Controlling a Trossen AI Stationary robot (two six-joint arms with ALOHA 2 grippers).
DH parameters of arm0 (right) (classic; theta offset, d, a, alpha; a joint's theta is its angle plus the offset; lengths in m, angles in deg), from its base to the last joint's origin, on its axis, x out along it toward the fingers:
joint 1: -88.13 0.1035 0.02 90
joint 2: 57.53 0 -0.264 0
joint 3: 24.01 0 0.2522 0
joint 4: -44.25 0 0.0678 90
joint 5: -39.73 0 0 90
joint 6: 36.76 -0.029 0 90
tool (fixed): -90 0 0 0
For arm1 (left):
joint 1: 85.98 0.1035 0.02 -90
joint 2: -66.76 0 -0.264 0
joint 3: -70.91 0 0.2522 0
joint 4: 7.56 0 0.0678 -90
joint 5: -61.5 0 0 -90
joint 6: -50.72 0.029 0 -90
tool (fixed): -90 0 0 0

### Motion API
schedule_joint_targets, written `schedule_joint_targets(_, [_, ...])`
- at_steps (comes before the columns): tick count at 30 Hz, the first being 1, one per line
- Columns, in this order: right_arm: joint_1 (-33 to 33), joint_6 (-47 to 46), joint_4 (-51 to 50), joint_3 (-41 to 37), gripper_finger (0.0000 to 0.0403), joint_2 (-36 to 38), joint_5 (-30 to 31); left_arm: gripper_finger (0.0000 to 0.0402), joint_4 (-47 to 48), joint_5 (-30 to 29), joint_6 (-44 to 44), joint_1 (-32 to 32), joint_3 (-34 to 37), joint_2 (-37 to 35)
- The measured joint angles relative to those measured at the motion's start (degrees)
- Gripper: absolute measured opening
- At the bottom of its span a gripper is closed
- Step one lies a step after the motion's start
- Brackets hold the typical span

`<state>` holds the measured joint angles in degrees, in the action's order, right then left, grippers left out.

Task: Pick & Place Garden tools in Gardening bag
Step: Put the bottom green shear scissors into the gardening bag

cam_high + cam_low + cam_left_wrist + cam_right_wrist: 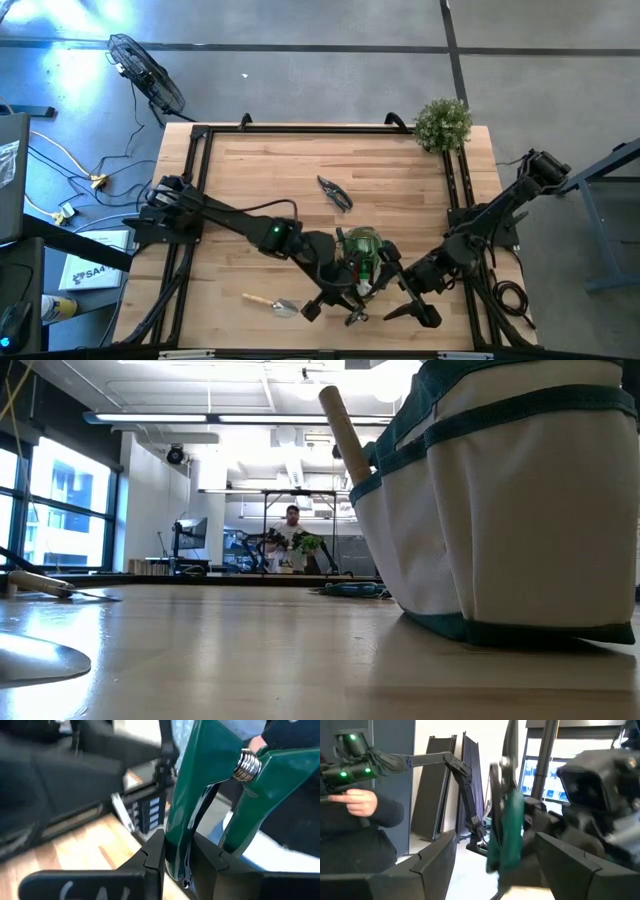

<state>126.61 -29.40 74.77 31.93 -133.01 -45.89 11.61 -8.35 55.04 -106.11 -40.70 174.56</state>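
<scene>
The left gripper (177,862) is clamped on green-handled shears (200,795), held upright near the table's front edge — the gardening bag (362,247) lies just behind; the right gripper (405,305), spread empty, waits alongside.

A pale wooden plank counter (260,190) in a black metal frame carries the things. Near its front edge stands the beige fabric tote with dark green trim (520,510). Left of the tote lies a wooden-handled metal trowel (268,302). Behind the tote lie dark-handled pruning shears (335,192). Far behind it, at the right rear corner, stands a bushy green plant (442,122).
</scene>
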Motion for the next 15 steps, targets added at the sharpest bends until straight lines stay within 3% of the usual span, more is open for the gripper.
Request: schedule_joint_targets(15, [-0.39,0.36,1.84,0.02,0.0258,-2.69,4.29,0.0052,-1.43,-0.50,-0.22,0.65,0.03,0.78])
